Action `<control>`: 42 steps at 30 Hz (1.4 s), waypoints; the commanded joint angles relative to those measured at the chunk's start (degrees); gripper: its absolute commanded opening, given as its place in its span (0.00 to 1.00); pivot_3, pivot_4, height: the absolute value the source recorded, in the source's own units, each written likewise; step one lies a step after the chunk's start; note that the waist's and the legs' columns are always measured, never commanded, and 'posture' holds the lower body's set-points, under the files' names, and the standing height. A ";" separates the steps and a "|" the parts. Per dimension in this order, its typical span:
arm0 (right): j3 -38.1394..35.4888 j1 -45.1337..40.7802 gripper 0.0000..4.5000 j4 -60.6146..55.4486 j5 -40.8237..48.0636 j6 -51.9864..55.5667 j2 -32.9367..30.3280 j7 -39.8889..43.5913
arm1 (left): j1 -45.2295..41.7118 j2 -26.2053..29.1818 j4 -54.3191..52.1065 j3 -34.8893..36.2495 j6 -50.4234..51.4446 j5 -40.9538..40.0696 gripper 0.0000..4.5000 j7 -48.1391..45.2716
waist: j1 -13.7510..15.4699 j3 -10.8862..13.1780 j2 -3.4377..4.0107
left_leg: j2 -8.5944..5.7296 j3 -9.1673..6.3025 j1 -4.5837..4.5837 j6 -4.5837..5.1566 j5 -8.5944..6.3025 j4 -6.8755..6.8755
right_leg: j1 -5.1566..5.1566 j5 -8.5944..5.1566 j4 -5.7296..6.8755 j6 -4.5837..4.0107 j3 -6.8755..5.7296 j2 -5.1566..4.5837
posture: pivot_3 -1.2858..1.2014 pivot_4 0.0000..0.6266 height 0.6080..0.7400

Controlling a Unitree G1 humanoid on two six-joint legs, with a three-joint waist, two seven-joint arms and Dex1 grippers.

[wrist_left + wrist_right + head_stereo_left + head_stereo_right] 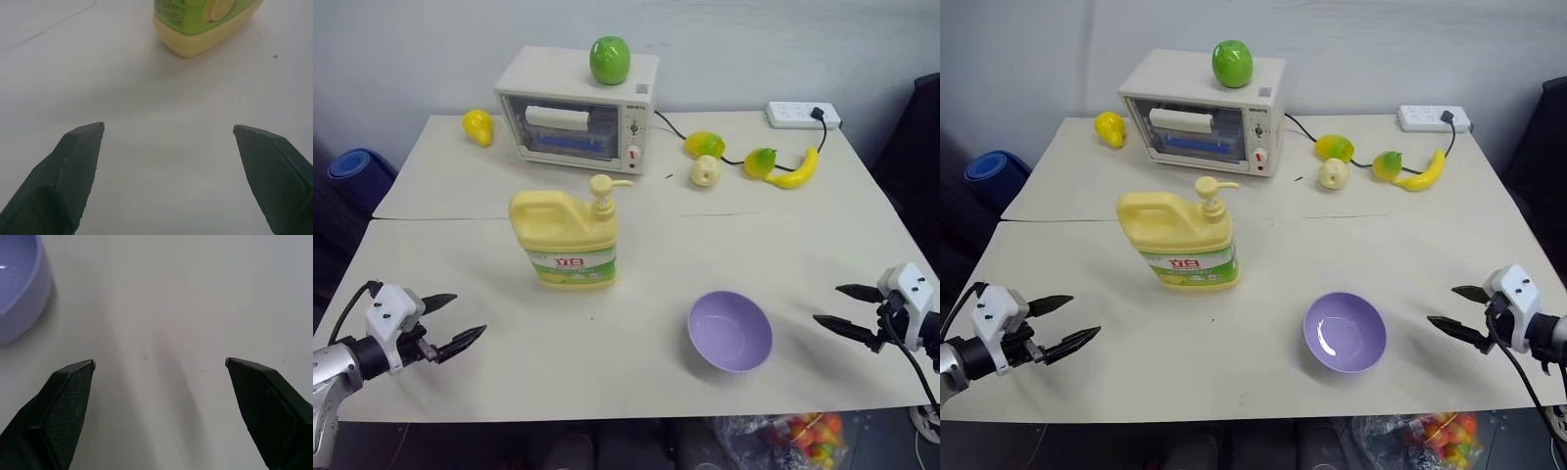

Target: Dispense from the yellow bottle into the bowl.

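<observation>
Cream table [636, 255] under a pale wall, seen from the left eye: yellow bottle [566, 238] upright near the middle, pump spout aimed right, label facing forward. Bowl [730, 331] sitting ahead and to the right of it, well apart, empty and upright. Toaster oven [578, 110] at the back with a green apple [609, 60] on top, yellow pear [478, 127] to its left, more fruit and a banana [795, 171] to its right beside a power strip [802, 115]. Left gripper [450, 321] low at the left edge, fingers spread wide, holding nothing. Right gripper [847, 308] low at the right edge, likewise wide open and empty, pointing in toward the bowl.

Right eye: same layout, bottle and bowl both clear of either gripper.

Left wrist: two black fingertips [78, 161] wide apart over bare table, base of the bottle beyond them, not touched.

Right wrist: fingertips [68, 401] splayed over bare table, lavender rim of the bowl off to one side, apart from the fingers
</observation>
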 commanded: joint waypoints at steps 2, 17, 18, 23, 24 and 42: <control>-5.03 -0.25 0.99 -3.67 3.51 3.57 -1.13 -1.50 | 0.37 0.45 -3.42 0.83 3.97 -3.04 1.00 -1.05 | -0.01 0.00 0.00 | 0.00 0.00 -0.02 0.00 0.00 0.06 | 0.00 0.00 0.01 0.00 0.01 0.00 | 0.52 0.24 1.00; -15.65 26.24 0.99 -58.76 17.48 21.63 3.58 -7.74 | 0.59 16.07 -31.22 -0.09 25.90 -25.79 1.00 -19.89 | 0.09 0.02 -0.06 | 0.01 -0.05 -0.05 0.00 0.00 0.07 | 0.09 -0.28 0.23 -0.42 0.03 0.09 | 0.52 0.24 1.00; -14.30 27.99 0.99 -61.94 16.68 21.52 4.10 -8.52 | -0.67 16.74 -31.36 -0.97 25.83 -26.08 1.00 -20.58 | 0.06 0.02 -0.06 | 0.03 -0.06 -0.04 0.00 0.00 0.07 | 0.10 -0.37 0.25 -0.58 0.02 0.13 | 0.52 0.24 1.00; -5.62 30.11 0.99 -67.30 8.77 18.32 6.71 -14.06 | -7.39 17.66 -30.46 -6.28 24.52 -24.72 1.00 -22.25 | 0.04 0.01 -0.35 | 0.03 -0.03 0.05 -0.06 0.04 0.13 | 0.14 -0.50 0.30 -0.82 0.07 0.16 | 0.52 0.24 1.00; -2.91 29.62 0.99 -67.01 6.24 17.48 7.51 -15.79 | -8.65 17.54 -29.99 -7.74 23.89 -23.87 1.00 -22.62 | -0.02 0.01 -0.36 | 0.03 -0.03 0.08 -0.09 0.06 0.14 | 0.14 -0.50 0.31 -0.83 0.07 0.16 | 0.52 0.24 1.00; 22.45 24.19 0.99 -58.73 -17.47 13.82 18.12 -34.25 | -18.74 15.16 -25.15 -16.45 21.03 -19.31 1.00 -23.16 | 0.06 -0.04 -0.60 | 0.02 -0.12 0.11 -0.11 0.06 0.13 | 0.01 -0.46 0.39 -0.76 0.02 0.15 | 0.52 0.24 1.00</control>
